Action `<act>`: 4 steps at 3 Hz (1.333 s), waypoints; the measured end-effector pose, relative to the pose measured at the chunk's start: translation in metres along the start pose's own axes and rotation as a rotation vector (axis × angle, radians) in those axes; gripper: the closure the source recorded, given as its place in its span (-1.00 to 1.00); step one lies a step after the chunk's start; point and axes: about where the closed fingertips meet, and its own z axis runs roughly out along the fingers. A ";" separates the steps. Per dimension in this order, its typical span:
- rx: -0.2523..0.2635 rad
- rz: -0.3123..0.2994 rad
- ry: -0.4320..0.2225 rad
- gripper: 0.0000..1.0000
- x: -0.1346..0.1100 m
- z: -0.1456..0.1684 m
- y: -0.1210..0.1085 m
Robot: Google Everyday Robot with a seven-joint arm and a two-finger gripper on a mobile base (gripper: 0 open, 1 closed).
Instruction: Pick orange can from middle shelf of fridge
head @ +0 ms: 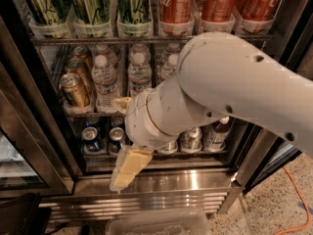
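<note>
I take this for a shop or staff break area, not a home. My end effector [125, 171] hangs low in front of a tall commercial drinks fridge [252, 158] with a dark metal frame. Above it, wire racks carry single-file lanes of green cans [93, 4], red cola cans [176, 4] and water bottles [105, 80], stocked retail-style. Just behind it runs a stainless steel base [195, 180]. Off to its right lies a speckled hard floor [274, 212] with an orange cable [299, 199].
</note>
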 end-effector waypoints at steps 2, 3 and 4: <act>0.106 0.041 -0.097 -1.00 0.002 0.050 -0.005; 0.192 0.060 -0.138 -1.00 0.004 0.080 -0.028; 0.298 0.084 -0.189 -1.00 -0.004 0.098 -0.054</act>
